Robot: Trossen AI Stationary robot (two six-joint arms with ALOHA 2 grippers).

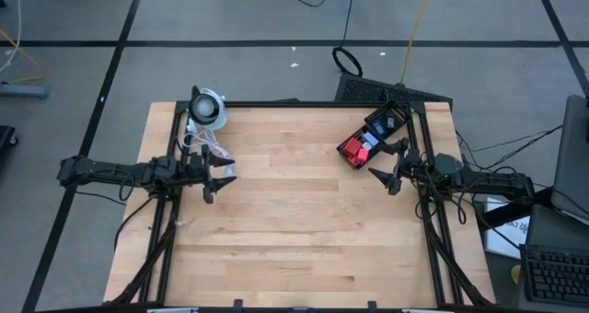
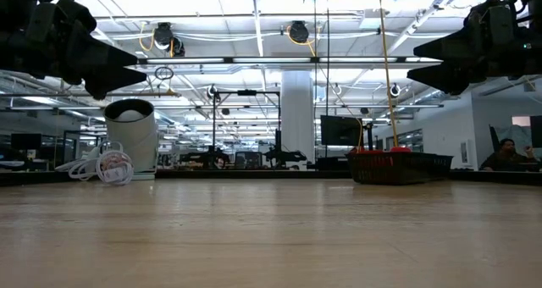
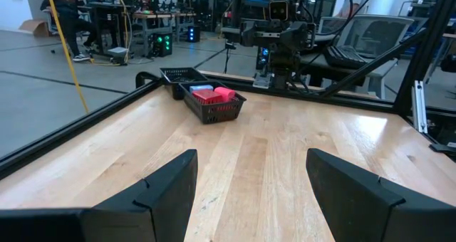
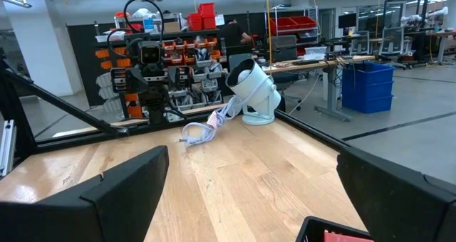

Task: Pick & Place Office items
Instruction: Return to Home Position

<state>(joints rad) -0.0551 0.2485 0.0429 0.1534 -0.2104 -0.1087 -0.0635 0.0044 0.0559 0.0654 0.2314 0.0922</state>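
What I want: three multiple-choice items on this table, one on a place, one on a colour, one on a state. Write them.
1. The black bin holding blocks sits: A) close by the right gripper; B) at the left edge; C) in the middle.
2. Those blocks are mostly: A) yellow; B) red; C) white.
3. The left gripper and the right gripper are: A) both shut; B) each shut on a block; C) both open.
Key: 1 A, the high view shows the black bin just beside that gripper. 2 B, the left wrist view shows red, with some pink. 3 C, each wrist view shows fingers wide apart, holding nothing.
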